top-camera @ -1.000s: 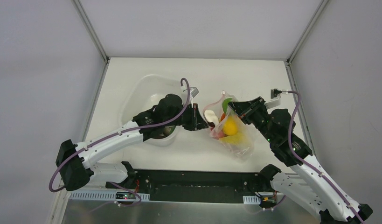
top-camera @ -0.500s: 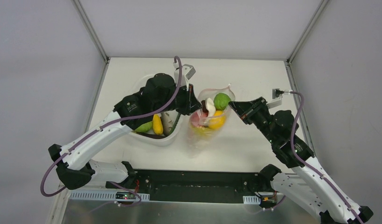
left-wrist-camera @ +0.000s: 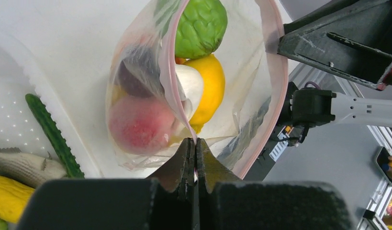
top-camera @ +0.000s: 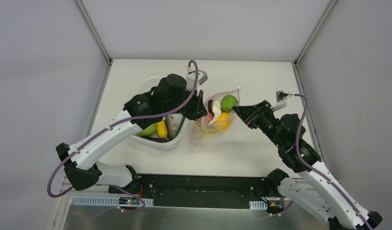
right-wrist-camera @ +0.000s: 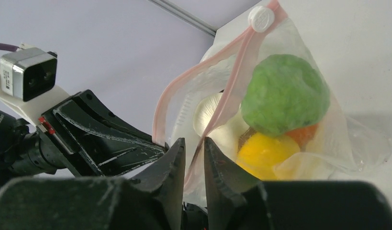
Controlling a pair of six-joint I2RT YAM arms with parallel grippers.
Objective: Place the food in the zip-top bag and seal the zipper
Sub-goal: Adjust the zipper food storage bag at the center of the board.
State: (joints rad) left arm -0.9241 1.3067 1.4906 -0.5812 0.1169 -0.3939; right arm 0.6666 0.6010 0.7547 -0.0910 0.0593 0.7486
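The left gripper (left-wrist-camera: 194, 146), jaws pressed together, pinches the zipper (left-wrist-camera: 171, 81). The right gripper (right-wrist-camera: 192, 148) opens around the opposite rim. The bag (left-wrist-camera: 251, 100) gapes between them, food (left-wrist-camera: 199, 26) inside.

the white table (top-camera: 261, 143) carried two things near its middle. a white tub (top-camera: 161, 142) sat flat on it, left of centre. just right of the tub, the crumpled bottom of the clear bag (top-camera: 203, 136) rested on the surface with its upper part lifted off; whether tub and bag touched was unclear.
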